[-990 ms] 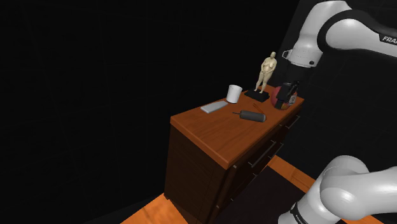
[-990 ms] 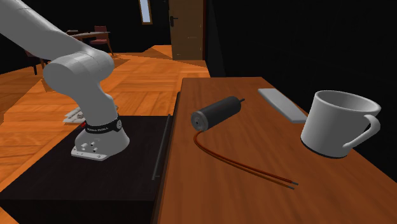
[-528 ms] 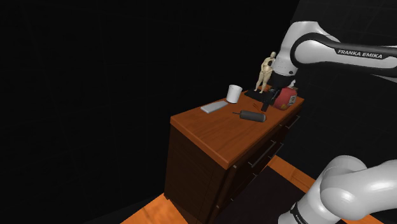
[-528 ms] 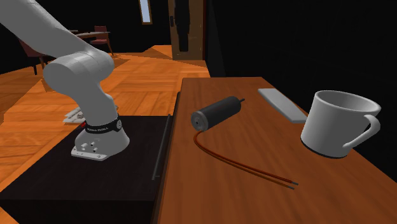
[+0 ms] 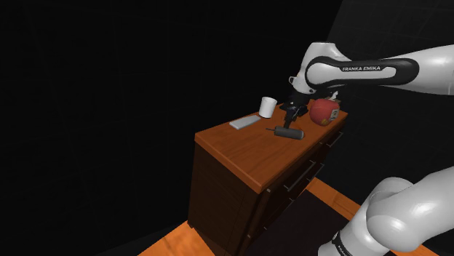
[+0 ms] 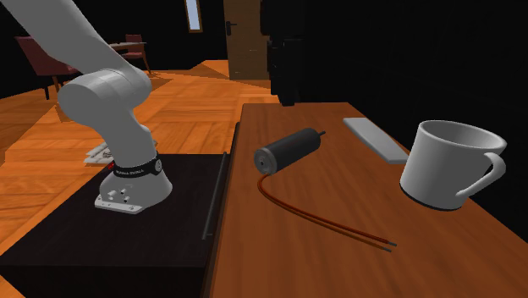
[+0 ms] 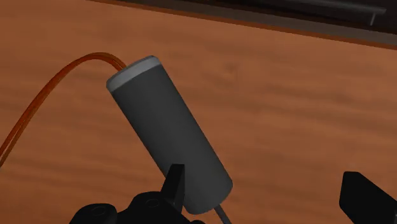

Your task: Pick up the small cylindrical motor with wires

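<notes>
Black fingers (image 7: 175,184) of your pincer (image 7: 262,175) stand wide apart, clasping nothing. It hangs over the motor (image 7: 168,140), whose shaft end sits just inside one finger. You have bare wood all round the motor. It lies on its side on the polished brown wood top (image 6: 338,254) of a cabinet (image 5: 233,189), close to the edge facing the stand (image 6: 68,245). It is a dark, smooth cylinder with a paler grey cap. Thin orange-red wires (image 6: 321,216) trail from the capped end across the wood. Well apart from the motor lie a flat grey slab (image 6: 374,138) and a white mug (image 6: 448,165). A red round thing (image 5: 324,110) sits on the motor's other side from the slab.
</notes>
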Tool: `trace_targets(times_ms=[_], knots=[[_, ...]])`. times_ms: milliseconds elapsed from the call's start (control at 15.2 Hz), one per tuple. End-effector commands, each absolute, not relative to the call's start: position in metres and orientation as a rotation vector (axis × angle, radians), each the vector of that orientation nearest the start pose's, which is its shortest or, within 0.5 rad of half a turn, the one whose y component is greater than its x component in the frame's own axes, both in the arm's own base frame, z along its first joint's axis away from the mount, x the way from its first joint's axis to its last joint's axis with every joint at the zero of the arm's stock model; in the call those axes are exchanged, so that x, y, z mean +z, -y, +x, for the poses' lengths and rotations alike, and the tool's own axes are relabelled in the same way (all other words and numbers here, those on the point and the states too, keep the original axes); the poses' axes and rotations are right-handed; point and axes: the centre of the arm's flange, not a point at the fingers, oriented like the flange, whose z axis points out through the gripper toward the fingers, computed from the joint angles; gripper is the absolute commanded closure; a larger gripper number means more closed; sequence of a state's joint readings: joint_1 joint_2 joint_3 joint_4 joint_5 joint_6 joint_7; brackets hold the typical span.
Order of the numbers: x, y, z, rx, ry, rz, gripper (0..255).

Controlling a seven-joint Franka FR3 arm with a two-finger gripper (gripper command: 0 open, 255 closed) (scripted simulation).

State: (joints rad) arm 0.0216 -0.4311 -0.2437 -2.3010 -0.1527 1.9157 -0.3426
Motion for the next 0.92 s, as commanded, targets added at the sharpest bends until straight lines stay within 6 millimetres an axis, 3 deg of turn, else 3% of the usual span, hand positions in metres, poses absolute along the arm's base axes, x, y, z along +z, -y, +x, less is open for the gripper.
trace_targets(times_ms=[0, 264, 858], knots=[[0.495, 0.126, 0.433, -0.048, 0.333, -3.182, 0], [0.467, 0.145, 0.469, -0.064, 0.389, -3.185, 0], [0.427, 0.145, 0.469, -0.064, 0.389, -3.185, 0]])
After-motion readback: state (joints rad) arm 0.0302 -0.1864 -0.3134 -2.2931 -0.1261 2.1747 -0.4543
